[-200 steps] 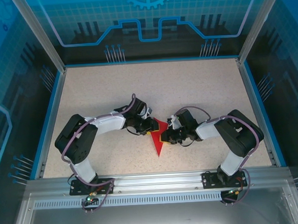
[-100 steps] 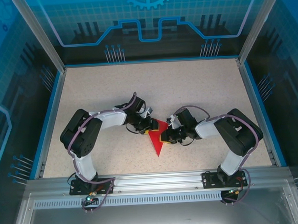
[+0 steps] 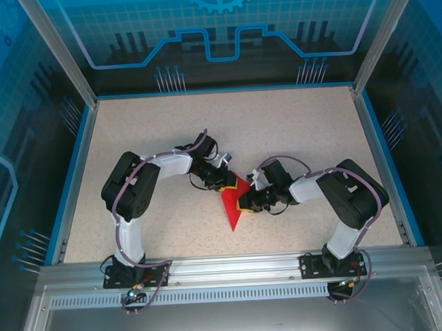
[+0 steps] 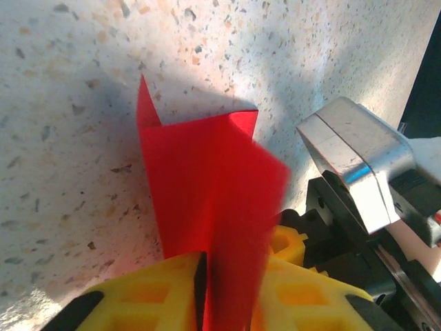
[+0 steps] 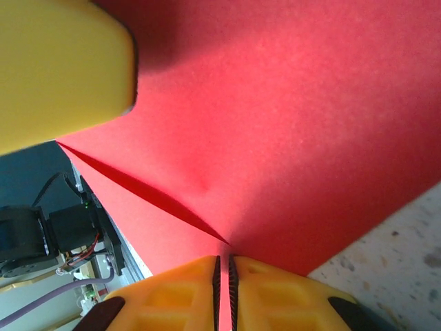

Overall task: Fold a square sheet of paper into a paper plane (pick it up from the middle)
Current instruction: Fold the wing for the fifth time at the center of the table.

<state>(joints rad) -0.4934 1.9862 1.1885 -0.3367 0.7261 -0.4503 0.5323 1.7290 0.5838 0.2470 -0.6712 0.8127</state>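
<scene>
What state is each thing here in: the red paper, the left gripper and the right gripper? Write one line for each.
red paper: folded into a pointed wedge, creased, held from both sides.
left gripper: shut on the red paper.
right gripper: shut on the red paper's edge.

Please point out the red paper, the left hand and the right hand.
red paper (image 3: 232, 211), top view, on its bare lower half.
left hand (image 4: 227, 293), left wrist view, midway between its yellow fingertips.
right hand (image 5: 222, 279), right wrist view, midway between its yellow fingertips.
</scene>
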